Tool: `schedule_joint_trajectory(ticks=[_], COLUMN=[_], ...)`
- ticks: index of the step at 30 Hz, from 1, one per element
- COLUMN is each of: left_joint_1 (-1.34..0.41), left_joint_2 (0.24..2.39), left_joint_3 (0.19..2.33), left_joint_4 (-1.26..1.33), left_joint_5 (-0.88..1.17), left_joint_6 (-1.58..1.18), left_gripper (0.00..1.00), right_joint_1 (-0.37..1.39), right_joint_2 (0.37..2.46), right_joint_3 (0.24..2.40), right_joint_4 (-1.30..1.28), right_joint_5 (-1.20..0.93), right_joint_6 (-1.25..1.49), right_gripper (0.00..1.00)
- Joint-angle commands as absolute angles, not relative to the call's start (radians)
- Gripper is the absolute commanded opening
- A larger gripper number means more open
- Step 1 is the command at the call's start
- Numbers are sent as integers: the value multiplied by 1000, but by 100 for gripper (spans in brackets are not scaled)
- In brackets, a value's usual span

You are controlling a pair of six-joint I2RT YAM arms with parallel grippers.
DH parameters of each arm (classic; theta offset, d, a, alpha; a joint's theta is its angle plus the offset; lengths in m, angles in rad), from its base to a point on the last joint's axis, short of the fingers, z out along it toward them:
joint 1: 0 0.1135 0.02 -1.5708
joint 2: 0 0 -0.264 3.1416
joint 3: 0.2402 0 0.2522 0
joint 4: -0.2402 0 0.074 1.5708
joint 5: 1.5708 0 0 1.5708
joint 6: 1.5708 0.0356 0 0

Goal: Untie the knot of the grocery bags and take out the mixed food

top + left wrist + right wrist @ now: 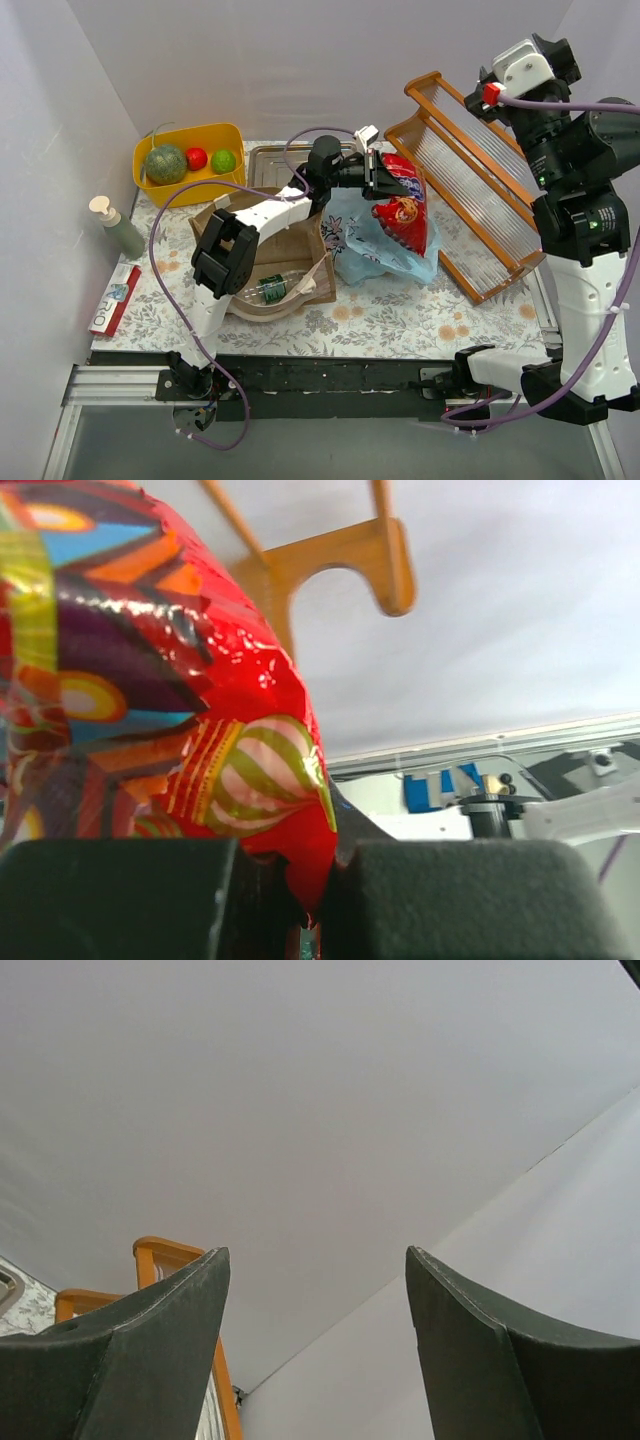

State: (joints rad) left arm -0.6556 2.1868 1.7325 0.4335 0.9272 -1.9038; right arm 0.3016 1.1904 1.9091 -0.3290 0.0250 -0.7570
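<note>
Camera above: I am gripping the red snack packet point(405, 205) in my left gripper point(378, 172), above the light blue plastic bag point(360, 250); a clear bottle point(268, 290) is lying in the brown paper bag point(290, 245) beside it.
Left wrist: my pads point(120, 900) are pinching the packet's edge.
Right wrist: my right gripper point(315, 1260) is hanging spread apart, grasping nothing, facing the white wall.

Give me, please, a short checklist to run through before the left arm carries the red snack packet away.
1. Left gripper shut on the red snack packet: ok.
2. Packet clear of the light blue bag: cannot tell, they overlap from above.
3. Right gripper open, raised out of the way: ok.
4. Space in the yellow tub for the packet: cannot tell.
5. Brown paper bag emptied: not ok, the bottle lies inside.
</note>
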Motion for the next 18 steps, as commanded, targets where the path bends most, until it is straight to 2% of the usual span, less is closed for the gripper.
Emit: schedule_joint_trajectory(ticks=[1, 12, 18], left_joint_1=[-676, -709, -733], left_joint_2=[2128, 2284, 2315], left_joint_3=[1871, 2078, 2043], left_joint_4=[560, 485, 456], left_joint_5=[925, 799, 741], left_joint_6=[-2002, -2029, -2097], left_gripper=[0, 0, 0], right_joint_1=[299, 299, 299], right_joint_2=[1204, 1216, 1220], right_joint_3=[1893, 1865, 1852], right_joint_4=[-276, -241, -230], right_joint_5=[103, 130, 149], right_joint_6=[-802, -842, -862], right_gripper=[78, 78, 78])
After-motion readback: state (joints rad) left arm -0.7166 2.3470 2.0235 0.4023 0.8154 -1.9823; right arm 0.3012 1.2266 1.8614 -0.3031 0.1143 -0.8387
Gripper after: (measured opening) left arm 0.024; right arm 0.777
